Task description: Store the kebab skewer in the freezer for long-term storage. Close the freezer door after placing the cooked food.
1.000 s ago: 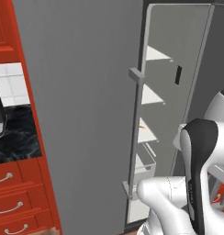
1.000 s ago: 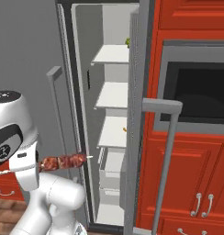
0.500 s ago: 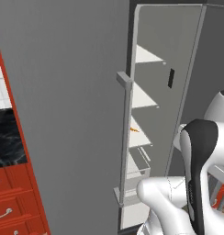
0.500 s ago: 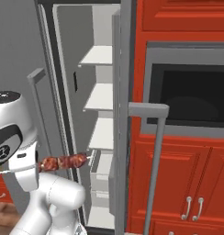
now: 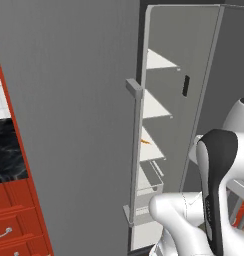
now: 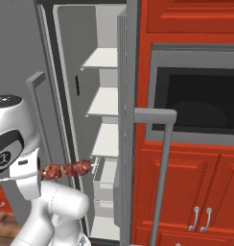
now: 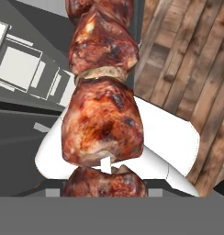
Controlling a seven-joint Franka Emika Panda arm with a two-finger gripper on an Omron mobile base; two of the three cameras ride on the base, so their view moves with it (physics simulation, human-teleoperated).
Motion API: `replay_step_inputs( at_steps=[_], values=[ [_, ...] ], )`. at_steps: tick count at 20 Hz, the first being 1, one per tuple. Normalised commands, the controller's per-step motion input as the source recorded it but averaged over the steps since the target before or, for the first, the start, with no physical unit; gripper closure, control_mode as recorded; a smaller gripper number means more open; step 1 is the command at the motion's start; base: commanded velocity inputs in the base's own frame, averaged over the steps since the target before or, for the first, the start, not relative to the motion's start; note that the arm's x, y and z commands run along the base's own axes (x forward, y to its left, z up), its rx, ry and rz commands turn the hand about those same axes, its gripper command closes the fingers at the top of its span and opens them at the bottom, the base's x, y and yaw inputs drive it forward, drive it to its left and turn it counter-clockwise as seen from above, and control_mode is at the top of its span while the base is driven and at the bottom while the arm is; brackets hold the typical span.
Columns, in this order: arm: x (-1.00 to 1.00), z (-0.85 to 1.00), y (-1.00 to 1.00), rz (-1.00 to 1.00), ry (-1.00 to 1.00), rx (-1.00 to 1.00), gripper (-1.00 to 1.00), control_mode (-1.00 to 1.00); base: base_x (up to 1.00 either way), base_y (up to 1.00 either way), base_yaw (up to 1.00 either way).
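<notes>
Clamped jaws are gripping the skewer (image 6: 67,169), which is sticking out level from the hand at about 8 o'clock in the right base view, its pale tip pointing toward the open freezer (image 6: 105,144) and stopping just short of the shelf edges. Seen from the hand, the skewer (image 7: 102,114) is running up the middle toward 12 o'clock, with wooden floor at 2 o'clock and pale drawers at 9 o'clock. Trouble could be coming from the narrow opening: the freezer door (image 5: 69,125) is standing ajar at 9 o'clock in the left base view, its bar handle (image 5: 135,150) jutting near the gap, and a long stick carried crosswise is likely to be catching on the door edge or a shelf lip. A skewer pinched partway along is also prone to pivoting or slipping, and the chunks might be dragging off against a shelf. As for materials, the meat is looking glossy, lumpy and reddish-brown with charred patches; the stick is thin, pale and straight. Doors are flat matte grey, shelves are thin white slabs, and an orange item (image 5: 145,142) is lying on a middle shelf. Red cabinets (image 6: 186,182) with metal pulls are flanking at 3 o'clock.
</notes>
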Motion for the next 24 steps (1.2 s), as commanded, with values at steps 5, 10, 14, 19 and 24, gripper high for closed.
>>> replay_step_inputs(
  at_steps=[5, 10, 14, 19, 24],
  values=[
    [0.00, 0.00, 0.00, 0.00, 0.00, 0.00, 1.00, 1.00, 0.16, -0.20, 0.00],
    [0.00, 0.00, 0.00, 0.00, 0.00, 0.00, 1.00, 1.00, 0.00, 0.00, 0.00],
    [0.00, 0.00, 0.00, 0.00, 0.00, 0.00, 1.00, 1.00, 0.00, 0.00, 0.00],
    [0.03, 0.00, 0.00, 0.03, 0.00, 0.00, 1.00, -1.00, 0.00, 0.00, 0.00],
    [0.06, 0.13, 0.00, 0.23, 0.00, -0.01, 1.00, -1.00, 0.00, 0.00, 0.00]
  ],
)
